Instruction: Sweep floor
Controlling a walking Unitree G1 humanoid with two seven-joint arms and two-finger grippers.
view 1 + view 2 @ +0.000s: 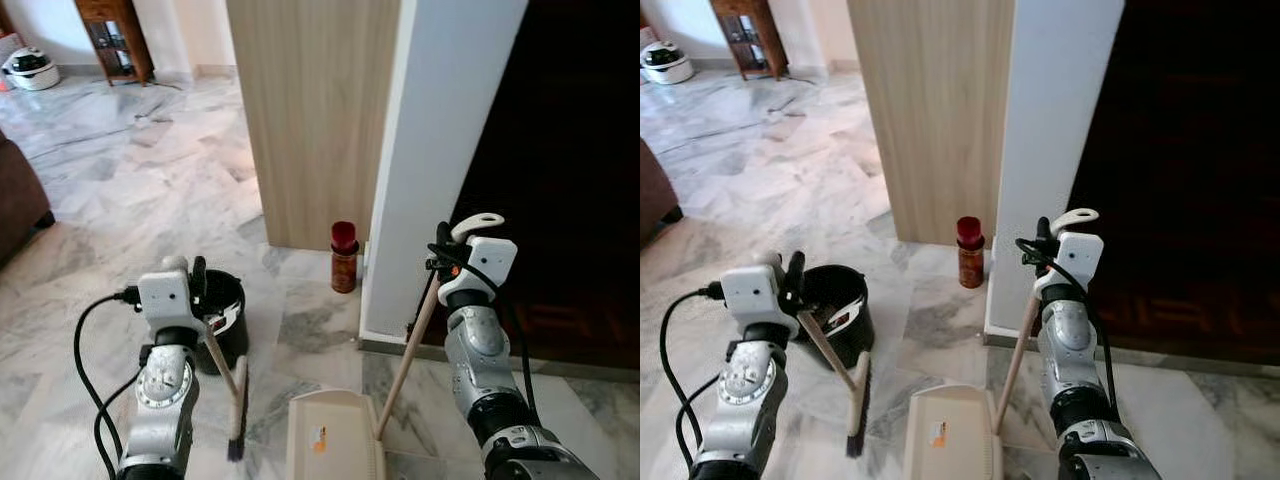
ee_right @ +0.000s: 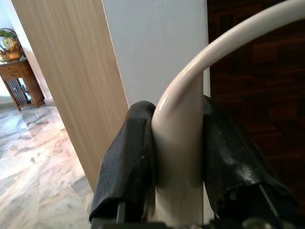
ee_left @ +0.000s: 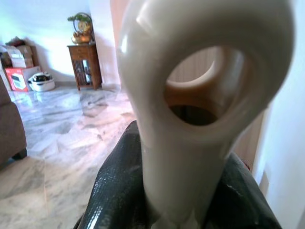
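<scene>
Broom (image 1: 236, 400) and dustpan (image 1: 335, 435) are both in the robot's grip, down on the marble floor (image 1: 120, 200). The left gripper (image 3: 176, 191) is squeezed tight around the top of the broom's pale handle (the bit with the round hanging hole). The brush end rests on the floor just beside a black bucket (image 1: 222, 318). The right gripper (image 2: 178, 162) pinches the curved top of the dustpan's long stick, and the pan sits flat, close to the brush.

I cannot see any dirt from here.

To sweep well, I think the broom should move in short strokes toward the pan's open edge, while the pan stays pressed flat so nothing slips under. A red can (image 1: 344, 257) stands by the white wall corner (image 1: 430, 170), so the stick should not swing that way and knock it.
</scene>
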